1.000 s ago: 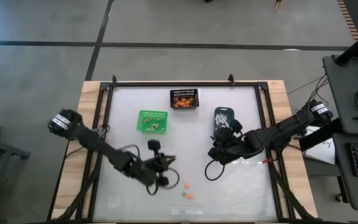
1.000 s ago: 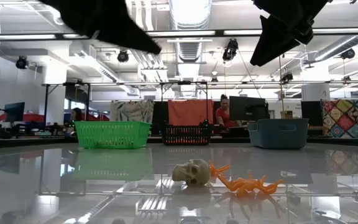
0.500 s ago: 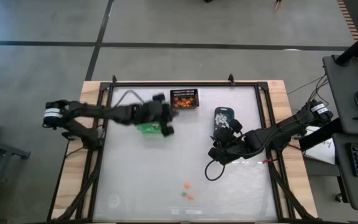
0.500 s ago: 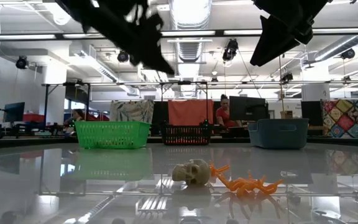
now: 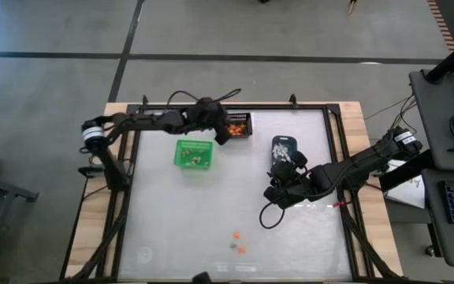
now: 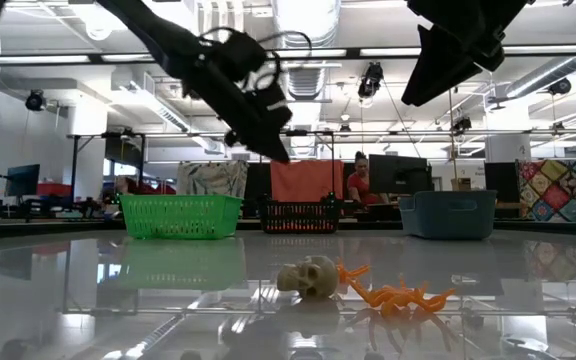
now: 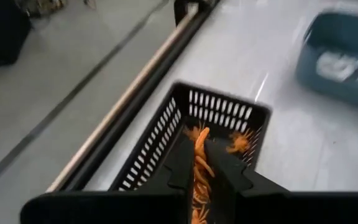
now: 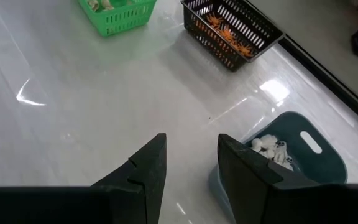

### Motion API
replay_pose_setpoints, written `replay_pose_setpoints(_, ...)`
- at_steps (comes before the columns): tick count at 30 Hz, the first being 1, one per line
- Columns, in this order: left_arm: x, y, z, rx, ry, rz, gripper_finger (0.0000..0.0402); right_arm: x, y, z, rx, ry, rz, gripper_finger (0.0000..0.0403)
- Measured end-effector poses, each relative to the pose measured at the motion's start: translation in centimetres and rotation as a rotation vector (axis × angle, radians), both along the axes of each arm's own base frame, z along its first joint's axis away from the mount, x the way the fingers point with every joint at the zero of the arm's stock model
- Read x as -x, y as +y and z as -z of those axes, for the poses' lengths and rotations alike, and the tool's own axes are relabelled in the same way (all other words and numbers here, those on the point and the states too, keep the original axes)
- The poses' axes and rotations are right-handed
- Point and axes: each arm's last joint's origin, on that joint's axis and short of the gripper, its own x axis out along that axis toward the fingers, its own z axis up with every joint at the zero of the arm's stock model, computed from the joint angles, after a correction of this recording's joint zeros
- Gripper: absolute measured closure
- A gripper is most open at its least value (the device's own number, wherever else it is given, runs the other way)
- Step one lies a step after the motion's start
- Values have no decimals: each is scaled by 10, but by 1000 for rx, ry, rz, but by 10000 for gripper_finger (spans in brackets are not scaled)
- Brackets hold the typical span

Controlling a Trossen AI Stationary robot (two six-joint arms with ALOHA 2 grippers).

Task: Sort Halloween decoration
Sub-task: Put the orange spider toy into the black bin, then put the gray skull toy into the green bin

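Three small bins stand at the far side of the white table (image 5: pixel 211 221): a green plastic basket (image 5: pixel 193 153) with tan pieces, a black mesh basket (image 5: pixel 237 125) with orange pieces, and a blue-grey tub (image 5: pixel 282 150) with white pieces. Unsorted decorations remain near the front edge: a small tan skull (image 6: pixel 308 276) and an orange spider-like trinket (image 6: pixel 398 295) lying just beside it, with one or two further orange bits (image 5: pixel 236 235) visible from above.

Handling assessment: these trinkets appear very light, rigid moulded plastic. The skull is rounded and likely to slip or roll; a pinch across its sides seems best. The spider's thin legs may flex or snag, so the body is the safer hold.

Left gripper (image 7: pixel 201 163): positioned over the black mesh basket, fingers drawn close together with an orange legged trinket (image 7: pixel 200 149) clamped between them, hanging above the orange pieces already inside. Judged to be at the point of release.

Right gripper (image 8: pixel 190 163): waiting beside the blue-grey tub, fingers spread with a clear gap, holding nothing and touching nothing.
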Motion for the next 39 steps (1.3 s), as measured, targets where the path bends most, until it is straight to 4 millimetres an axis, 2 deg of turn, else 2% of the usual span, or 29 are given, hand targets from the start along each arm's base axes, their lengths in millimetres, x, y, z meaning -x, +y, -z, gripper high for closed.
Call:
replay_pose_setpoints(7, -31, 17, 20, 50, 195, 35, 386, 0, 0, 0, -7, -5, 7, 268)
replay_pose_setpoints(11, -41, 21, 27, 71, 246, 42, 386, 0, 0, 0, -8, -5, 7, 268)
replay_pose_setpoints(15, -44, 23, 28, 73, 256, 44, 372, 0, 0, 0, -9, -5, 6, 268)
replay_pose_setpoints(25, -45, 20, 28, 78, 264, 53, 294, 0, 0, 0, -8, -3, 6, 268)
replay_pose_setpoints(28, -47, 10, 20, 88, 248, 93, 286, 0, 0, 0, -9, -4, 6, 268)
replay_pose_setpoints(31, -46, -9, 7, 74, 225, 133, 289, 0, 0, 0, -8, -4, 5, 268)
replay_pose_setpoints(36, -41, -50, -17, 47, 183, 221, 303, 0, 0, 2, -12, 2, 0, 268)
replay_pose_setpoints(39, -32, -77, -34, 29, 130, 270, 311, -1, 1, 4, -15, -11, -9, 268)
